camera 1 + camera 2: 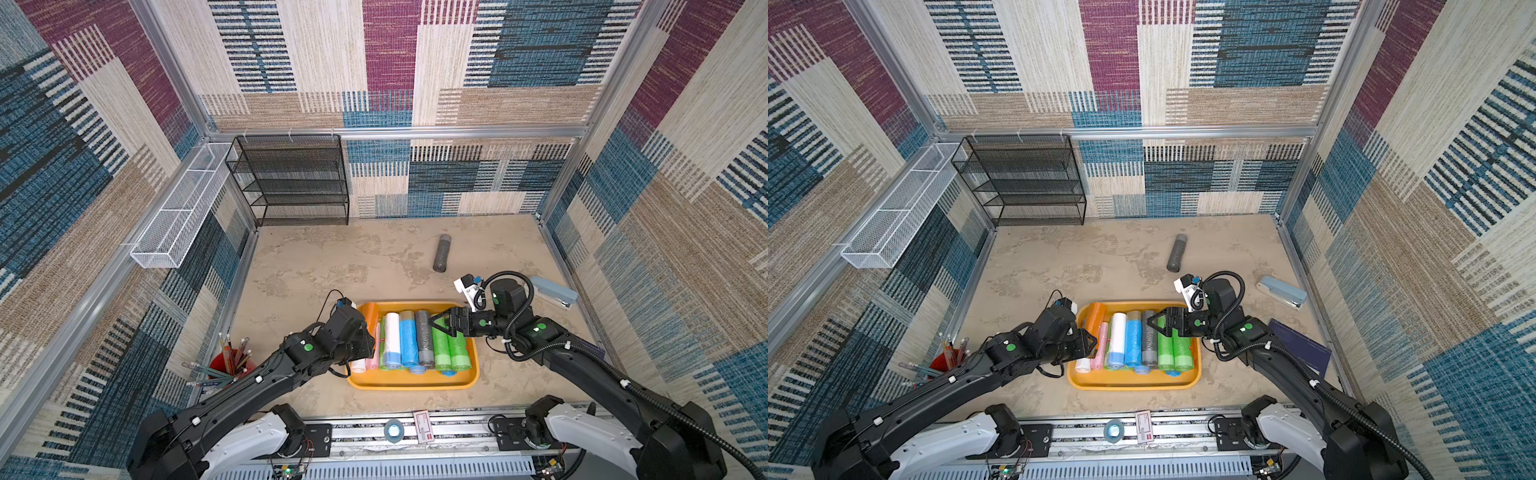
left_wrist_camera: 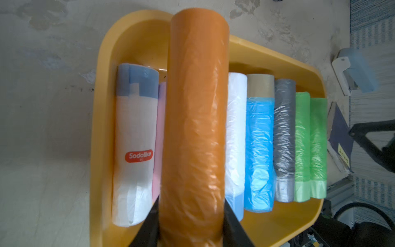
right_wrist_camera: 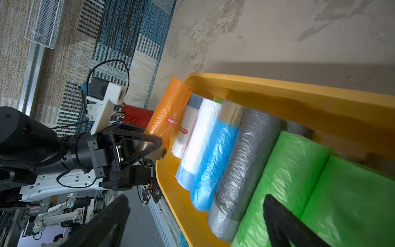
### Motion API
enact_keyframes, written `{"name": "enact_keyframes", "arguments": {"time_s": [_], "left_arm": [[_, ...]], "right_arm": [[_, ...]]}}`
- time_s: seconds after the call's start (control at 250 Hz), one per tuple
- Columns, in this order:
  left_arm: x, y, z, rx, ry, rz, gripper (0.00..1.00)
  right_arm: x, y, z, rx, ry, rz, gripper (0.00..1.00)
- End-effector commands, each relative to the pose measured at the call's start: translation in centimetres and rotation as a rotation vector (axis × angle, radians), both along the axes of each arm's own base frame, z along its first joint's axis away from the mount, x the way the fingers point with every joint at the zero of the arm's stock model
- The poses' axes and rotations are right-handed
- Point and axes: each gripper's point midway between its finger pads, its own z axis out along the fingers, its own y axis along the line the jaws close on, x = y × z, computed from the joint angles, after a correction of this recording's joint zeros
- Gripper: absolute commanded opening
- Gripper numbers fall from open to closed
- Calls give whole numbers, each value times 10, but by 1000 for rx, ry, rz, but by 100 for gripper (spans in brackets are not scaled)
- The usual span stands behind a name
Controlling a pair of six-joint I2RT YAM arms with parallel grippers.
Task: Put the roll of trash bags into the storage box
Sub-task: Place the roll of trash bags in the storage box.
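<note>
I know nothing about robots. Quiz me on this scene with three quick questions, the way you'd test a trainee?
1. True or false: the left tool grips the orange roll.
2. Where is the dark grey roll that lies outside the storage box? A) on the table beyond the box; B) in the white wire basket; C) on the black rack.
3. Fill in: the right tool, over the box, has its jaws ____.
Key: 1 true; 2 A; 3 open.
</note>
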Motion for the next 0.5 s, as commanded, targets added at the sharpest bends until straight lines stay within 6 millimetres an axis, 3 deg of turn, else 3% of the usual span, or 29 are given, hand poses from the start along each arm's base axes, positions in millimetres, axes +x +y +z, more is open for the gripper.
{"name": "enact_keyframes", "arguments": {"time_s": [0.0,0.496], "left_arm": [[5,-2,-3,-1,-20,53,27],[-1,-25,-25,20,21,6,27]], "right_arm": [[0,-1,4,11,-12,-16,99],[-7,-4,-3,5,0,-14,99]]}}
